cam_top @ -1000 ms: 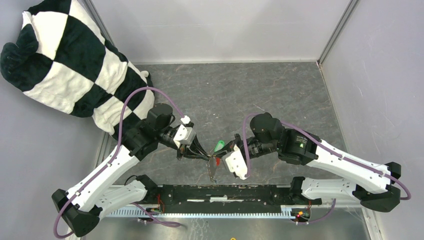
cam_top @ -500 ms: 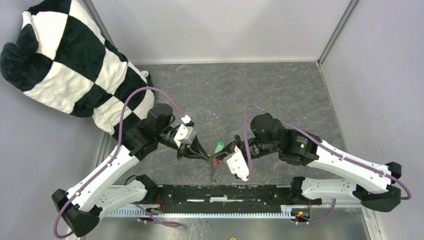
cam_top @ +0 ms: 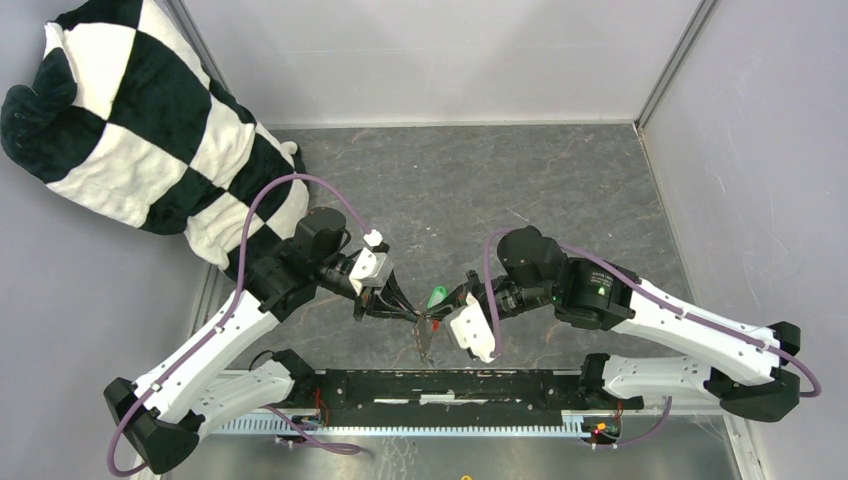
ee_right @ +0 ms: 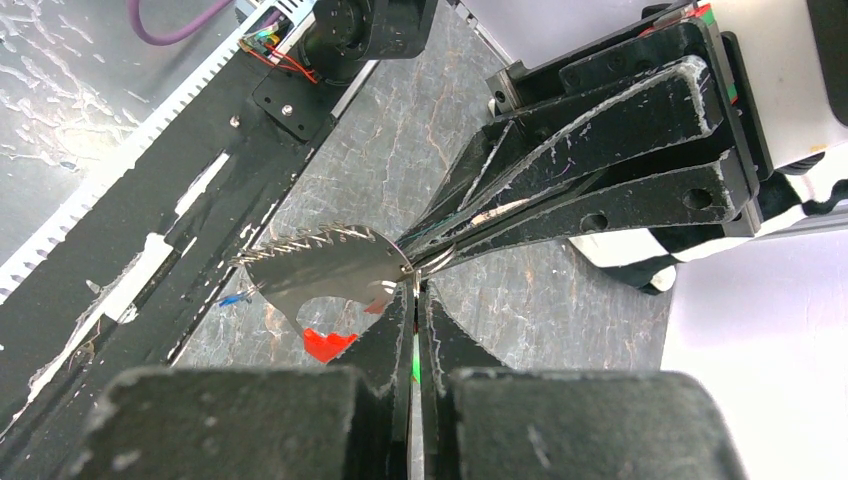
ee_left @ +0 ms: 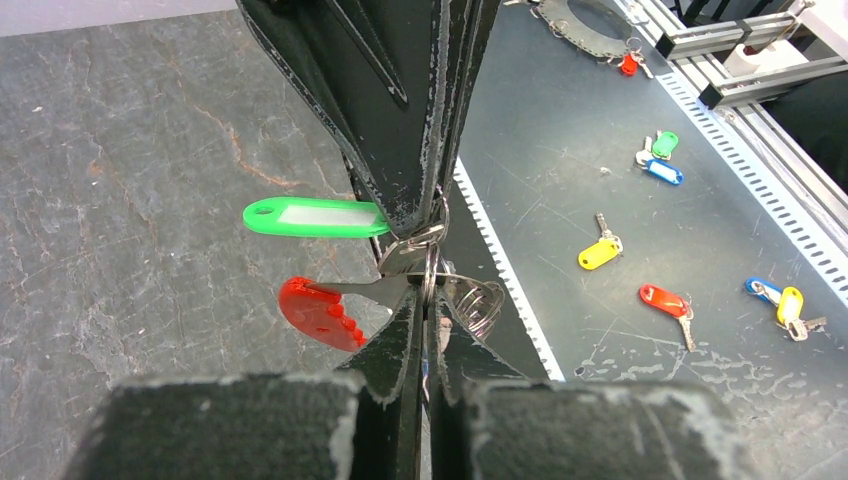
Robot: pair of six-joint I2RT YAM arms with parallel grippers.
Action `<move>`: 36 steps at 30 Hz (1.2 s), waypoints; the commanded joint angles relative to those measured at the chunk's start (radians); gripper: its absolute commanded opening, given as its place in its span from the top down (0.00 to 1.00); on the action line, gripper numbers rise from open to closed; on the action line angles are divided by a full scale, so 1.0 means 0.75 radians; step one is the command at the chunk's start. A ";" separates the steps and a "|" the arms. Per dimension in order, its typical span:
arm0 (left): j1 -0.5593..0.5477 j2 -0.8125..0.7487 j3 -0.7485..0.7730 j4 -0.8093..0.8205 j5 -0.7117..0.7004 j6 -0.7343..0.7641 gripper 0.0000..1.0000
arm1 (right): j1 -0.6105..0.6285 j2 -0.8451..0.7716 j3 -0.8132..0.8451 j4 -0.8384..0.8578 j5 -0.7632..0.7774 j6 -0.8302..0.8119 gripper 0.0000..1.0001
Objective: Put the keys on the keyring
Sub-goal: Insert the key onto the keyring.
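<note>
Grey mottled tabletop [cam_top: 480, 180] below: your left claw [ee_left: 422, 335] is clamped on the keyring [ee_left: 432, 282], right claw [ee_right: 413, 300] clamped on the green key [ee_left: 312, 217]; its label unreadable, blade hidden.

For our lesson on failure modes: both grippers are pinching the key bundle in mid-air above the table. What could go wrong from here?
1. The left gripper pinches the keyring and the right gripper the green key, fingertips almost touching; a slight pull could make them collide or lose it.
2. The green tag and silver metal piece stick out and may snag the fingers.
</note>
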 commanded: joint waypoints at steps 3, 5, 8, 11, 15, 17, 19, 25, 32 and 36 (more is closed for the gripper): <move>-0.006 -0.017 0.009 0.082 0.002 -0.036 0.98 | 0.019 0.019 0.053 0.060 -0.027 -0.017 0.99; -0.006 -0.017 0.007 0.083 0.003 -0.033 0.98 | 0.018 0.025 0.052 0.067 -0.021 -0.013 0.99; -0.006 -0.017 0.009 0.084 0.004 -0.026 0.98 | 0.020 0.029 0.048 0.074 -0.012 -0.010 0.99; -0.006 -0.017 0.009 0.086 0.006 -0.026 0.98 | 0.019 0.026 0.037 0.091 0.002 -0.004 0.99; -0.006 -0.017 0.009 0.087 0.010 -0.024 0.98 | 0.019 0.022 0.037 0.107 0.014 0.002 0.99; -0.006 -0.018 0.009 0.086 0.011 -0.026 0.98 | 0.019 0.016 0.031 0.117 0.026 0.006 0.99; -0.007 -0.020 0.008 0.084 0.011 -0.027 0.98 | 0.020 0.011 0.036 0.120 0.032 0.008 0.99; -0.006 -0.019 0.008 0.084 0.012 -0.027 0.98 | 0.020 0.014 0.042 0.133 0.019 0.018 0.99; -0.006 -0.019 0.010 0.087 0.015 -0.025 0.98 | 0.020 0.055 0.071 0.131 0.017 0.018 0.99; -0.008 -0.017 0.013 0.052 0.015 0.013 0.98 | 0.020 0.084 0.092 0.129 0.027 0.030 0.99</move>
